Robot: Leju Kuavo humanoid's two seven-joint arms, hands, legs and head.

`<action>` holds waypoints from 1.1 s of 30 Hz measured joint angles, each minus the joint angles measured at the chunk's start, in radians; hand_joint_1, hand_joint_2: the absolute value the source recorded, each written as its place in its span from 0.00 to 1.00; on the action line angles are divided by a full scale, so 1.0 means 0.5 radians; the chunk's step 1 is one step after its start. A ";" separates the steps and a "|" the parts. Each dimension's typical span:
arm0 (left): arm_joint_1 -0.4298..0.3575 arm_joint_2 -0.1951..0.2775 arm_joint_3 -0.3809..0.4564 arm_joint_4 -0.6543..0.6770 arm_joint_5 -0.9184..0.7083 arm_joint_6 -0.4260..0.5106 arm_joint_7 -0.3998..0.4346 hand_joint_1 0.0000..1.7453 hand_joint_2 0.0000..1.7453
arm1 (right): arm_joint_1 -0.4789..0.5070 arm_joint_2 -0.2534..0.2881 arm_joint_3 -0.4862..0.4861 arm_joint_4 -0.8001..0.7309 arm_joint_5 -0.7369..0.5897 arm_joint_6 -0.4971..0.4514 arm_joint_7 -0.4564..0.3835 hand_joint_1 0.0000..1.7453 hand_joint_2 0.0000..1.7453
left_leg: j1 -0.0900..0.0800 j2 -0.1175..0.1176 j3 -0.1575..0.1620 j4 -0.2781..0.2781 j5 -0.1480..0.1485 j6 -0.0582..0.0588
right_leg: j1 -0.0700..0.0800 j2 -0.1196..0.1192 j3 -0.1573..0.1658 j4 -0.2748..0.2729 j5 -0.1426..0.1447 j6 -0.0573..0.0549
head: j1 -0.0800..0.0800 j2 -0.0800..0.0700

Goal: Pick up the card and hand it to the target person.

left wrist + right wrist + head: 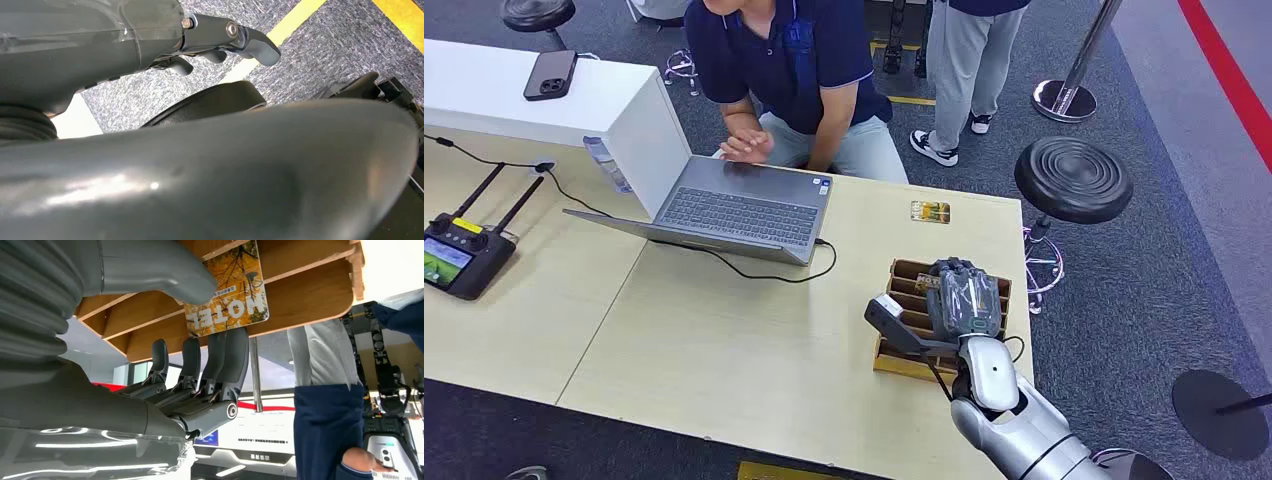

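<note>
My right hand [965, 297] sits over the slotted wooden card holder [902, 290] at the near right part of the pale worktop [724, 340], the silver forearm coming in from the bottom edge. From the right wrist camera I see the card [227, 290], an autumn-leaf print with "HOTEL" lettered on it, standing in one of the holder's slots between the wooden dividers. My thumb [165, 270] lies against one face of the card and the dark fingers [220, 357] reach up along the other side, their tips at the card's lower edge, so the card looks pinched between them while it is still seated in the slot. A second card [930, 212] lies flat on the worktop beyond the holder, well apart from it, toward the far edge. My left hand [220, 42] appears in the left wrist view hanging over grey carpet with a yellow stripe, its fingers loosely curled with nothing in them. A seated person [794, 70] in a dark blue shirt leans at the far side of the worktop, hands by an open laptop [734, 205]. A remote controller [459, 258] rests at the left end.
</note>
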 joint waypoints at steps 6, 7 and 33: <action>0.000 0.000 0.000 0.000 0.000 0.000 0.000 0.00 0.00 | 0.001 -0.005 -0.011 0.019 -0.012 -0.002 0.004 0.56 1.00 | 0.000 0.000 0.000 0.000 0.000 0.000 | 0.000 0.000 0.000 0.000 0.000 0.000 | 0.000 0.000; 0.000 0.000 0.000 0.000 0.000 0.000 0.001 0.00 0.00 | 0.001 -0.006 -0.015 0.022 -0.015 -0.003 0.004 0.56 1.00 | 0.000 0.000 0.000 0.000 0.000 0.000 | 0.000 0.000 0.000 0.000 0.000 0.000 | 0.000 0.000; 0.000 0.000 0.000 0.000 0.000 0.000 -0.005 0.00 0.00 | -0.001 -0.006 -0.031 0.064 -0.029 -0.027 -0.043 0.78 1.00 | 0.000 0.000 0.000 0.000 0.000 0.000 | 0.000 0.000 0.000 0.000 0.000 -0.001 | 0.000 0.000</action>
